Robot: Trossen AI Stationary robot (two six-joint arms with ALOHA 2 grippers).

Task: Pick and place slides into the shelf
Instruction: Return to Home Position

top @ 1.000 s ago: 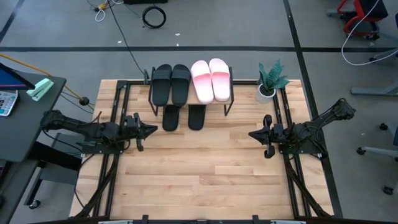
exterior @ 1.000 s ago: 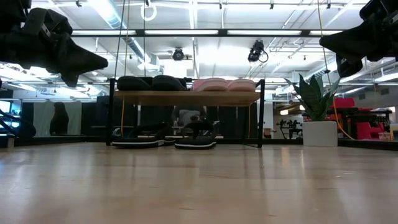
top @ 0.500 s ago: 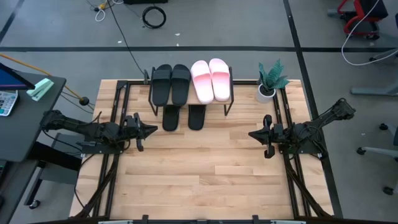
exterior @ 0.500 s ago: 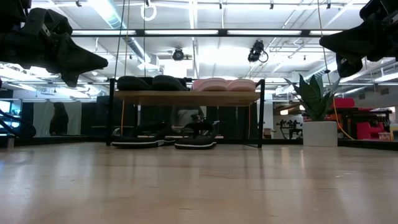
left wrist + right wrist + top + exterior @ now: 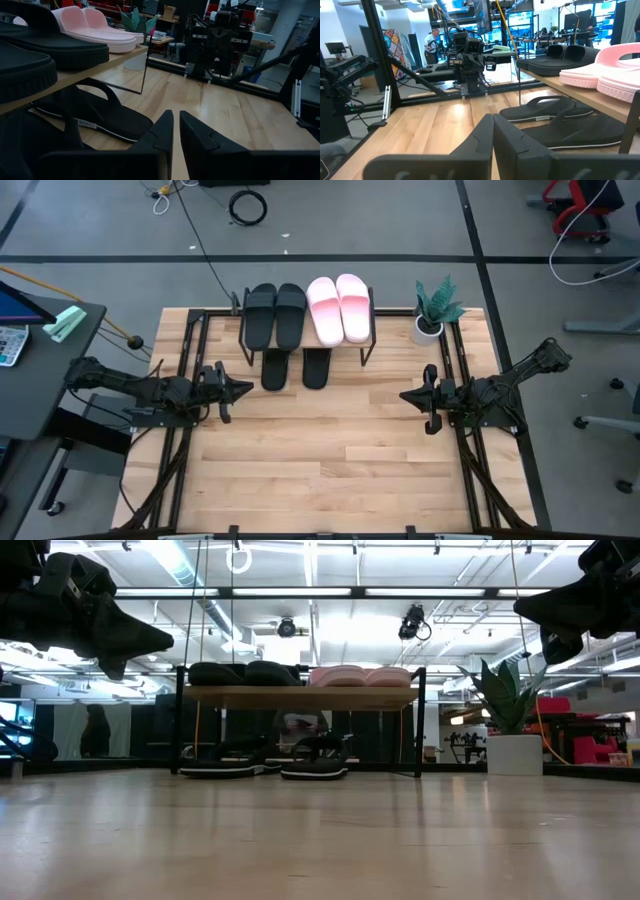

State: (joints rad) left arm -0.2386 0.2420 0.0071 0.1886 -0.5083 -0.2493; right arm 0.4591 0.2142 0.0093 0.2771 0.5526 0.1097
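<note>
Slides (image 5: 290,315) shelved, arms parked

Upper centre of the high view: black pair and pink pair fill the shelf (image 5: 300,696), so two more black ones tuck underneath. Job looks done. Left end effector (image 5: 240,389) and right end effector (image 5: 408,395) hover mid-frame, flanking, well apart from the shelf, pinched closed, empty.

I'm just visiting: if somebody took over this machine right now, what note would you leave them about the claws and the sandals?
The left gripper is shut and empty, hovering over the table's left side. The right gripper is shut and empty over the right side.
On the shelf: a black pair and a pink pair.
Beneath it: a second black pair.
Done: all six stowed.
Left: seemingly nothing more to move.
</note>
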